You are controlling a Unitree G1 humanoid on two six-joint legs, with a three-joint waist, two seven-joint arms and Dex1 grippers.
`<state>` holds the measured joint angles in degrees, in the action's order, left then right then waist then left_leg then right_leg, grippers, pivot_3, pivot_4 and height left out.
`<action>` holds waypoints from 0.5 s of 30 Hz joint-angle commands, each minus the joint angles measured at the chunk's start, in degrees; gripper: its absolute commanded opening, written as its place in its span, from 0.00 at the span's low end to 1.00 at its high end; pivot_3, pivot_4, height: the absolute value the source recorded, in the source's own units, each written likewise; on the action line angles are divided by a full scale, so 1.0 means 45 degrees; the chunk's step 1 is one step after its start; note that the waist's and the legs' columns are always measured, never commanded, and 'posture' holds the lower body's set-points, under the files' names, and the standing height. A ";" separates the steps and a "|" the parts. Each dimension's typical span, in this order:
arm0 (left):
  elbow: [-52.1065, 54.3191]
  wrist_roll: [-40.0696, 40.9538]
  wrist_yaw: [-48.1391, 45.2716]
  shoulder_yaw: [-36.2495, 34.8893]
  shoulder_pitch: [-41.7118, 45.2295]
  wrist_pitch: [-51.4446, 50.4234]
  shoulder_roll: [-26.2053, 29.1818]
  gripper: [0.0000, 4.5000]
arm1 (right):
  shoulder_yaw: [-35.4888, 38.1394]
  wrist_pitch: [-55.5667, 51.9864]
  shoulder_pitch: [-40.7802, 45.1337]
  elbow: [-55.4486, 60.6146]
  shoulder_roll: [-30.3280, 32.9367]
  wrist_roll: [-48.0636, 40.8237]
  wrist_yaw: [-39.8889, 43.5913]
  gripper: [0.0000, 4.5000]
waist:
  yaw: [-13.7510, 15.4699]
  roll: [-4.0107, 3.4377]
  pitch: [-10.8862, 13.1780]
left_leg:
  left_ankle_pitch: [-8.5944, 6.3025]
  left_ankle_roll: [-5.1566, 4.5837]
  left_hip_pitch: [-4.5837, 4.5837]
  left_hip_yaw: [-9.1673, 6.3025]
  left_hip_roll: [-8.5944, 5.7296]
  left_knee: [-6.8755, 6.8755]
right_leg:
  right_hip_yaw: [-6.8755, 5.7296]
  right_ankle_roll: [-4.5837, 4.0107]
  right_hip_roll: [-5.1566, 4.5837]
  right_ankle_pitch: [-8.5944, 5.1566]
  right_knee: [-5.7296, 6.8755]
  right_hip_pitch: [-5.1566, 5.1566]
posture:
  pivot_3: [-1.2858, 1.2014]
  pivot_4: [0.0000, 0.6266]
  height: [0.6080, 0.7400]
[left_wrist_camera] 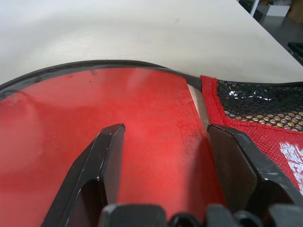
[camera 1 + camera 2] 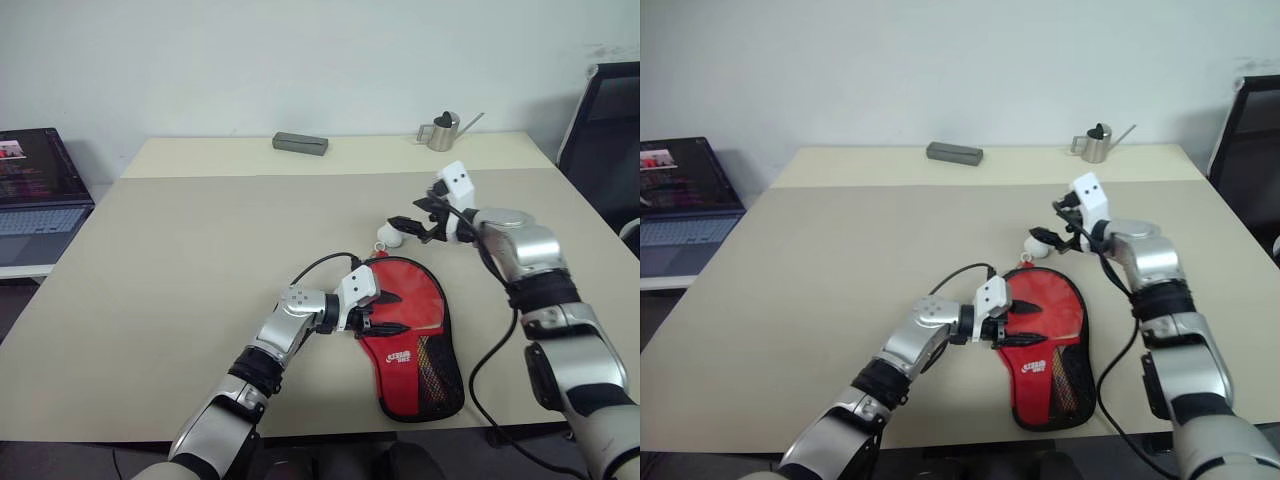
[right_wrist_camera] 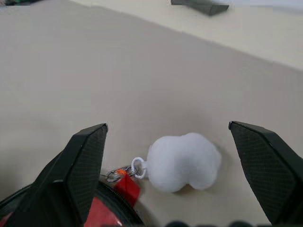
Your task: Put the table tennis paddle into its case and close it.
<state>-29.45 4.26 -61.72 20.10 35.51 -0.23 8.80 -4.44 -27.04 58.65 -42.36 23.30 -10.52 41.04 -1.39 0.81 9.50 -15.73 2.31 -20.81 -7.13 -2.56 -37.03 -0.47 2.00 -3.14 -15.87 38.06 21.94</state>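
Nearest the head camera, the case (image 2: 412, 350) is laid flat on the matte beige table (image 2: 180, 290) — a paddle-shaped soft pouch of red fabric with a black mesh panel, white lettering and a black zipper edge. The paddle (image 1: 94, 123) is seen tucked inside it, its smooth red rubber face exposed at the open round end. The left gripper (image 2: 385, 313) is set over that face, its black fingers (image 1: 102, 165) parted with nothing grasped. The right gripper (image 3: 175, 156) is held spread wide — released — around the fluffy white pom-pom (image 3: 183, 161), untouched, which is linked by a small ring to the zipper.
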 commanded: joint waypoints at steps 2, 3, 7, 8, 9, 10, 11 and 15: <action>-0.0164 -0.0401 0.0043 0.0399 -0.0450 -0.0224 -0.0040 0.67 | 0.0322 0.1442 0.1320 -0.2734 -0.0510 0.0672 -0.1020 1.00 | 0.0001 -0.0009 -0.0005 | 0.0000 0.0001 -0.0004 -0.0004 0.0001 0.0002 | -0.0003 -0.0001 0.0000 0.0000 0.0000 0.0005 | 0.52 0.24 1.00; -0.0116 -0.0414 0.0038 0.0414 -0.0482 -0.0239 -0.0040 0.67 | 0.0365 0.1676 0.1475 -0.3161 -0.0598 0.0765 -0.1115 1.00 | 0.0000 -0.0013 -0.0008 | 0.0000 0.0001 -0.0005 -0.0002 0.0001 0.0003 | 0.0001 -0.0001 0.0001 0.0000 0.0000 0.0007 | 0.52 0.24 1.00; 0.0071 -0.0491 0.0023 0.0505 -0.0624 -0.0274 -0.0028 0.67 | 0.0435 0.2743 0.1994 -0.4813 -0.1123 0.1220 -0.1684 1.00 | -0.0049 -0.0028 -0.0017 | 0.0000 -0.0001 -0.0004 0.0005 0.0001 0.0007 | 0.0011 -0.0001 0.0001 0.0000 -0.0001 0.0009 | 0.52 0.24 1.00; 0.0120 -0.0498 0.0022 0.0515 -0.0650 -0.0294 -0.0028 0.67 | 0.0398 0.2958 0.2054 -0.5088 -0.1213 0.1375 -0.1825 1.00 | -0.0057 -0.0029 -0.0017 | -0.0001 -0.0001 -0.0004 0.0006 0.0002 0.0007 | 0.0012 -0.0001 0.0001 0.0000 0.0000 0.0010 | 0.52 0.24 1.00; 0.0155 -0.0506 0.0019 0.0521 -0.0666 -0.0307 -0.0028 0.67 | 0.0381 0.3133 0.2105 -0.5324 -0.1291 0.1492 -0.1929 1.00 | -0.0063 -0.0030 -0.0018 | -0.0001 -0.0001 -0.0004 0.0007 0.0002 0.0008 | 0.0012 -0.0001 0.0001 0.0000 0.0001 0.0012 | 0.52 0.24 1.00; 0.0202 -0.0515 0.0022 0.0529 -0.0691 -0.0321 -0.0026 0.67 | 0.0400 0.3282 0.2147 -0.5528 -0.1366 0.1562 -0.2014 1.00 | -0.0066 -0.0031 -0.0019 | -0.0001 -0.0001 -0.0004 0.0008 0.0002 0.0008 | 0.0013 -0.0001 0.0002 0.0000 0.0003 0.0013 | 0.52 0.24 1.00; 0.0242 -0.0519 0.0026 0.0532 -0.0706 -0.0338 -0.0026 0.67 | 0.0459 0.3386 0.2194 -0.5741 -0.1470 0.1609 -0.2142 1.00 | -0.0066 -0.0032 -0.0019 | -0.0001 -0.0001 -0.0004 0.0008 0.0002 0.0008 | 0.0014 -0.0001 0.0002 0.0000 0.0003 0.0014 | 0.52 0.24 1.00; 0.0386 -0.0529 0.0035 0.0540 -0.0763 -0.0406 0.0009 0.67 | 0.0503 0.3646 0.2265 -0.6303 -0.1839 0.1870 -0.2490 1.00 | -0.0075 -0.0037 -0.0022 | -0.0001 -0.0001 -0.0004 0.0008 0.0002 0.0009 | 0.0017 -0.0001 0.0002 0.0000 0.0003 0.0015 | 0.52 0.24 1.00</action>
<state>-26.85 3.75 -61.37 20.09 33.91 -0.84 8.85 -3.15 -12.18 66.91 -70.65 15.17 -2.81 30.52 -1.73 0.64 9.40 -15.73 2.31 -20.83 -7.10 -2.55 -36.99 -0.39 2.00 -3.13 -15.87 38.08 22.01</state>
